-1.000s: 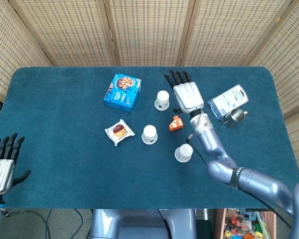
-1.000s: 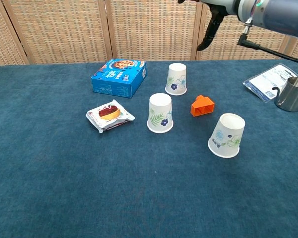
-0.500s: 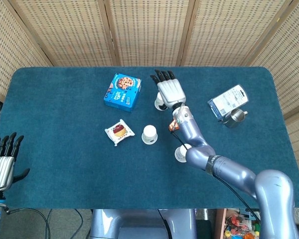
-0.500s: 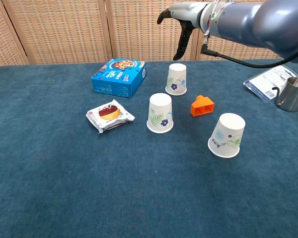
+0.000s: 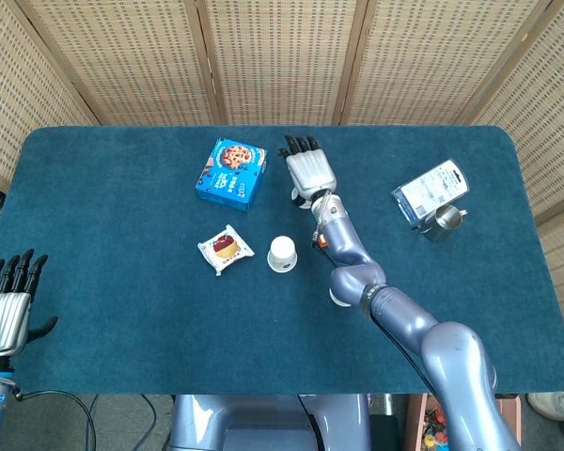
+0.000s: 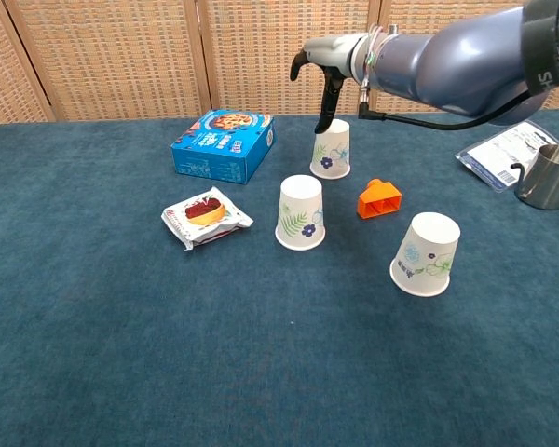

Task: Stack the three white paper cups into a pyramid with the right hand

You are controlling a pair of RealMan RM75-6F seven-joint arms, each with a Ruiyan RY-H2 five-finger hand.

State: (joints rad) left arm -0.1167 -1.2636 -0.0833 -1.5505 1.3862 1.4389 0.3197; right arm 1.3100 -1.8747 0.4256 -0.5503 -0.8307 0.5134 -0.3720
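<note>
Resting low at the near left edge, the left hand (image 5: 7, 305) holds nothing and its fingers (image 5: 14, 271) point up and stand a little apart. Next comes the blue cookie box (image 6: 223, 144), lying flat on the blue table (image 6: 121, 354). In front of the box, closer to the robot, sits a small cake in a white printed wrapper (image 6: 206, 216). To the right of the cake stands the middle cup (image 6: 300, 212), a white paper cup turned upside down with a green leaf and a blue flower on its side. Behind it and a bit to the right is the far cup (image 6: 331, 148), also upside down, with blue flowers. The right hand (image 5: 308, 167) hangs just over this far cup. In the head view its fingers (image 5: 299, 145) are straight and a little apart, and it holds nothing. In the chest view one dark finger reaches down to the top of the cup, but I cannot tell if it touches. Just right of the middle cup is a little orange block (image 6: 379, 198). Near the block, closer to the robot, the third cup (image 6: 427, 253) stands upside down and leans a bit. Far to the right lie a flat packet (image 6: 505, 153) and a shiny metal cup (image 6: 550, 176), close together.
</note>
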